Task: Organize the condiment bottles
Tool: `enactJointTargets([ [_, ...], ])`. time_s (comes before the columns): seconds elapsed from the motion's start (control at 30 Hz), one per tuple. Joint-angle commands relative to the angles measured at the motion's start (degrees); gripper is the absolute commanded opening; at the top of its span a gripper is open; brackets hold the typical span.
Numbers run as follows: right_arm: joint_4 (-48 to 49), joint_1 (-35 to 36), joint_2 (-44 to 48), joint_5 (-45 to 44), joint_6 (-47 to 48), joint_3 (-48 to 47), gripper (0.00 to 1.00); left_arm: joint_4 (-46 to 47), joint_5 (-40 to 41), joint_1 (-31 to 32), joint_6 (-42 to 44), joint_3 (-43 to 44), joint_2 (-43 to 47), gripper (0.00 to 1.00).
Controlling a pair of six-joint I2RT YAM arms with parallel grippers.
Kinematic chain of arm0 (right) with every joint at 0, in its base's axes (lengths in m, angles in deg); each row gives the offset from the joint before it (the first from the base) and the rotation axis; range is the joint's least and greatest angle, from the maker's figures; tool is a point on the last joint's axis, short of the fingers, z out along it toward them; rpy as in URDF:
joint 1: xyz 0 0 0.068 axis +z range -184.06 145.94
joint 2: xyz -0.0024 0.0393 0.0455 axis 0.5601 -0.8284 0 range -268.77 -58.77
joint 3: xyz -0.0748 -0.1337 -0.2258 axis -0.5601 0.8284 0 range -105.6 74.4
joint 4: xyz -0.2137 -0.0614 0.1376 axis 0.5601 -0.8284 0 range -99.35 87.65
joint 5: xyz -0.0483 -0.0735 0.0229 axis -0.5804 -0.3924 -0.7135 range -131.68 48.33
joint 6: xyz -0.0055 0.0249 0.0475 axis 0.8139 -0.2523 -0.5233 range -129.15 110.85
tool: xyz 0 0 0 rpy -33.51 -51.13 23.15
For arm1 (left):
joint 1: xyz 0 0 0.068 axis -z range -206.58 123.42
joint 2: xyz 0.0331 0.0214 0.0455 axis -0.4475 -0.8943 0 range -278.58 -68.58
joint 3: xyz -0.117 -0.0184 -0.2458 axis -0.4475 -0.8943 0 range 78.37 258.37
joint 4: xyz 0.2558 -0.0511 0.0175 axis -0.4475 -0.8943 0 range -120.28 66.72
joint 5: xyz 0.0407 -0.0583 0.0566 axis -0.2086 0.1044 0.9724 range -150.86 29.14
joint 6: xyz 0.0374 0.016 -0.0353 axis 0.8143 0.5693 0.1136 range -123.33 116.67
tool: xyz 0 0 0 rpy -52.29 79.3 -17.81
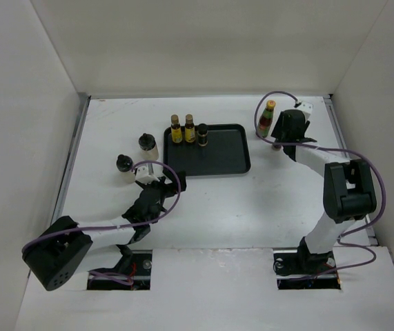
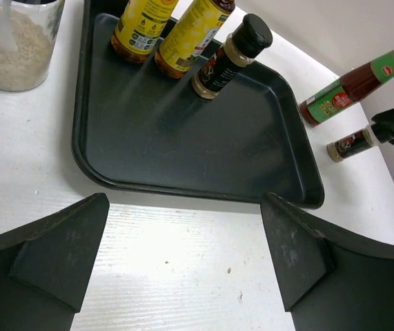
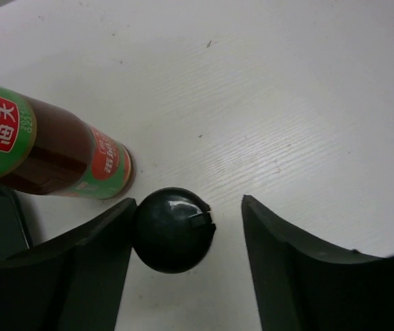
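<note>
1. Since I'm going from my left to my right, first up are the nearer cream jar (image 1: 125,167) and the farther cream jar (image 1: 148,146). Both stand on the table (image 1: 286,200) left of the tray, not on it yet. Clear walls and white grains inside, so I'd guess they're a bit hefty and slick. I'd grab the body below the black cap.
2. My left gripper (image 2: 179,255) hangs just short of the tray's near edge, fingers spread wide with nothing between them.
3. The black tray (image 1: 228,158) has three bottles upright along its far-left edge: two yellow-labelled bottles (image 1: 176,131) side by side, then a dark bottle (image 1: 202,136) just beside them.
4. Right of the tray, on bare table, is the red bottle (image 1: 266,118) with the green band. It's the tallest, so probably tippy. I'd take it low on the body.
5. The second dark bottle (image 3: 174,229) stands just beside the red one, right between the fingers of my right gripper (image 3: 186,201). Those fingers are parted around the cap. One looks to be touching it, the other has a clear gap, so no grip yet. It looks small, rigid and likely light, but that glossy domed cap looks slippery, so I'd drop lower and close on the neck.
</note>
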Motion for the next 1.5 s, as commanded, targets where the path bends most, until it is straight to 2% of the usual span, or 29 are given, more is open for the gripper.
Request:
enactJointTargets([
  [0.0,3.4,-0.6,-0.8,2.5,-0.1,-3.4,0.65,3.2,-0.6,-0.2,0.3,2.4,-0.2,0.94],
  [0.17,3.9,-0.3,-0.9,1.6,0.0,-3.1,0.41,3.5,-1.1,-0.2,0.2,2.5,-0.6,0.94],
  [0.27,7.2,1.1,2.7,0.3,0.5,-0.4,0.38,3.5,-0.8,-0.3,0.2,2.5,-1.0,0.94],
  [0.43,8.0,10.7,5.7,0.4,2.7,-1.9,0.39,3.5,-1.1,-0.1,0.2,2.5,-0.8,0.94],
  [0.67,7.2,20.2,-5.8,0.6,3.6,-14.9,0.4,3.8,-0.8,0.0,0.1,2.2,-0.1,0.94],
  [0.97,3.3,23.5,-17.0,2.4,2.8,-26.9,0.43,3.9,-0.9,0.0,0.1,2.3,-0.7,0.94],
  [1.37,1.0,26.8,-21.6,1.8,1.3,-27.6,0.45,3.9,-1.2,0.0,0.1,2.4,-1.2,0.94],
  [1.47,1.3,27.0,-21.3,1.1,0.6,-26.4,0.54,3.9,-1.2,0.1,0.0,2.3,-0.7,0.94],
])
